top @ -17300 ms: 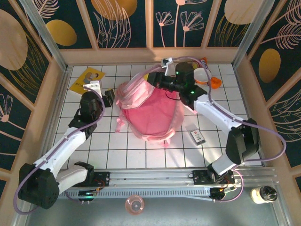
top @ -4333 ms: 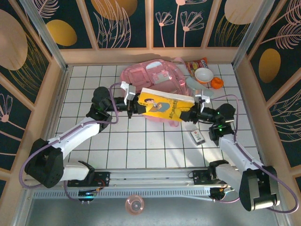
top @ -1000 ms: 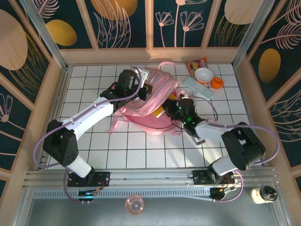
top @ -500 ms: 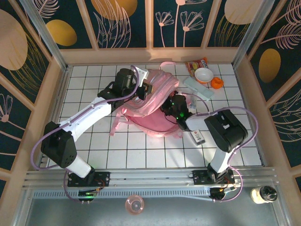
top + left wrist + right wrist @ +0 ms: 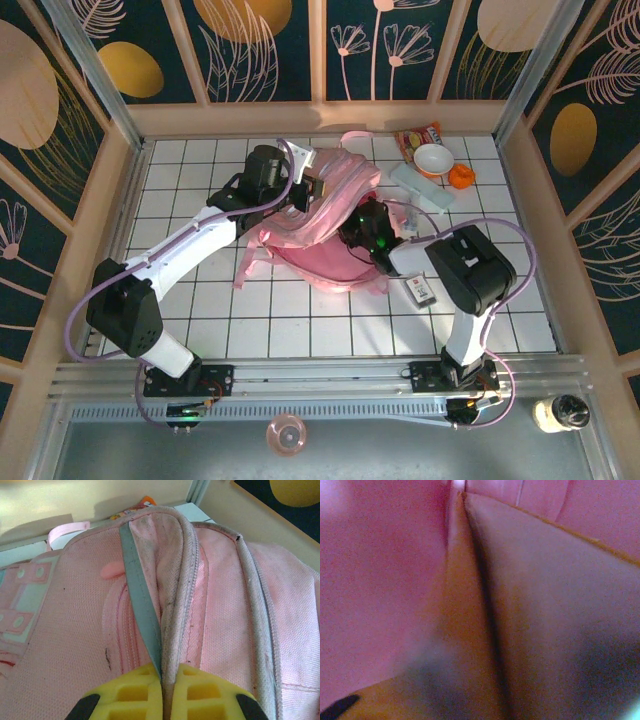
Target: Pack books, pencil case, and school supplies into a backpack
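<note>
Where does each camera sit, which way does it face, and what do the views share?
Top external: above and behind the bases, looking down on the table; left arm and right arm show, meeting at the backpack.
Left wrist: looks along its own yellow fingers; the left end effector is shut on the backpack's rim.
Right wrist: close against blurred pink fabric; a dark fingertip shows at the corner.
Shared: all three show the backpack.

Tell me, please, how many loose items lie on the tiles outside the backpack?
5: snack packet, white bowl, orange object and pencil case far right; dark labelled item beside the right arm. Others may be hidden.
</note>
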Robot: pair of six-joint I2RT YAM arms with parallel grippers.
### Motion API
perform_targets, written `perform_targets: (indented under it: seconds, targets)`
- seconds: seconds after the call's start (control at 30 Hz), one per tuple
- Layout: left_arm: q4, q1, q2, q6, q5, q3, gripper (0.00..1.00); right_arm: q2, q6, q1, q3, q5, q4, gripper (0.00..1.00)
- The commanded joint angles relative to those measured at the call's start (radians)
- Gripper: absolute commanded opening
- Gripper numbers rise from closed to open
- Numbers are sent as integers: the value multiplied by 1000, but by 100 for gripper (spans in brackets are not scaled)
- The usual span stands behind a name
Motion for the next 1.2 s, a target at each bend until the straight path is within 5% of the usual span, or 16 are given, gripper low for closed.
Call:
perform_targets:
  seconds: [0.0,0.07,0.13,0.57,0.83,0.97,1.17]
  targets:
    - [127,24,-61,11,-32,9,0,-110,-53,0,-33,46,-53,57]
    - [124,30,-67,16,-47,3,0,-152,-74,-1,-66,58,-75,70]
    - [122,37,-72,20,-60,-7,0,-201,-94,-1,-94,73,-111,99]
    - [83,50,-84,129,-53,-49,0,-553,-341,-45,-103,-1,-585,95]
    - [-41,50,-96,421,-8,-102,0,-736,-534,-202,-23,-82,-871,92]
    - [-128,50,-87,539,21,-111,0,-805,-625,-228,-16,-112,-927,88]
    - [-110,49,-33,540,83,-139,0,-777,-622,-228,-24,-290,-857,84]
